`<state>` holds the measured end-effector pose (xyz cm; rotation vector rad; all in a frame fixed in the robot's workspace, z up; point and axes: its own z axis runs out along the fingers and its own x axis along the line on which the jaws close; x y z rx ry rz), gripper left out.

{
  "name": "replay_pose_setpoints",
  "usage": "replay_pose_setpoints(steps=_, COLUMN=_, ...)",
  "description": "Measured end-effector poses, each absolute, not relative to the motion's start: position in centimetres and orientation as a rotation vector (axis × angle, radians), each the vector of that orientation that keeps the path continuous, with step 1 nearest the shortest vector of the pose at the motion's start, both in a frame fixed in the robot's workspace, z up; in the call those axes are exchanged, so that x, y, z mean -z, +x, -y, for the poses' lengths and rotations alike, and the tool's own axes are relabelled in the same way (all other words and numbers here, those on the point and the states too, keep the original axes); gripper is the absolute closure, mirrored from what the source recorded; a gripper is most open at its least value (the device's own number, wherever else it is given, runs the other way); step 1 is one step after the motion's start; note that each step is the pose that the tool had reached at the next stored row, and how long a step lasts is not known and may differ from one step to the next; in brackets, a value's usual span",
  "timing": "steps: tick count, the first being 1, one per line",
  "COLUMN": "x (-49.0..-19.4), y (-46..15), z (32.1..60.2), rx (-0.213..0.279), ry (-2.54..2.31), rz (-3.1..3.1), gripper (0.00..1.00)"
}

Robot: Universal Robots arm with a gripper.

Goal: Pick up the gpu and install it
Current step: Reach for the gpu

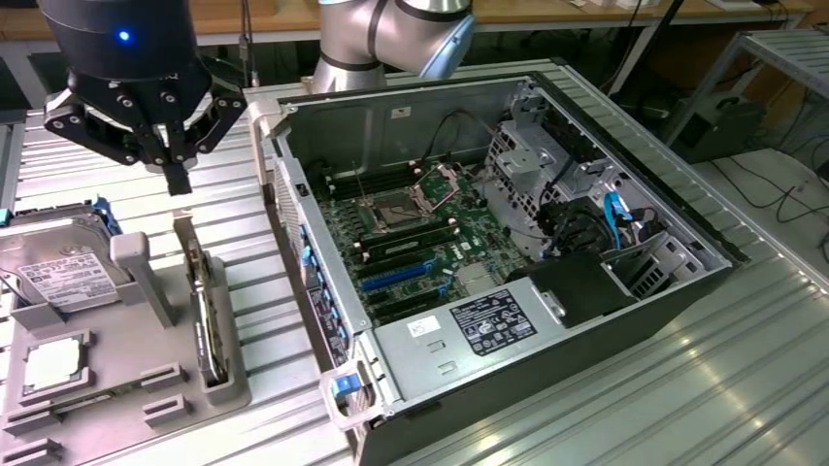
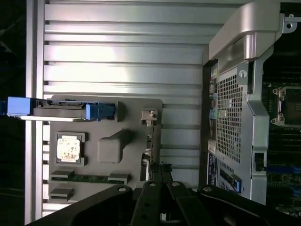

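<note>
The gpu [image 1: 201, 313] stands on edge in a slot of the grey holder tray [image 1: 130, 340], showing as a thin dark card with a metal edge. In the wrist view the gpu [image 2: 150, 141] is a narrow strip along the tray's side, its silver bracket end pointing away from the fingers. My gripper [image 1: 178, 182] hangs above the far end of the tray, apart from the card, with its black fingers together and nothing between them. The wrist view shows the gripper [image 2: 160, 178] shut, lined up over the card's near end.
The open PC case [image 1: 647, 291] lies on the exterior view's right, with its motherboard [image 1: 414, 233] and blue slots [image 1: 395, 277] exposed. The tray also carries a hard drive [image 1: 52, 272], a CPU chip [image 1: 54, 364] and a RAM stick [image 2: 89, 178]. Everything rests on a ribbed metal table [image 1: 674, 388].
</note>
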<state>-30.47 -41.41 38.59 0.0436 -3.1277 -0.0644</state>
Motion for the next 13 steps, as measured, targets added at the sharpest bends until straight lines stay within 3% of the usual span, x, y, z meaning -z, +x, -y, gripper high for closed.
replay_pose_setpoints(steps=13, x=-38.4, y=-32.4, z=42.5, rx=0.064, ry=0.052, rz=3.145, gripper=0.89)
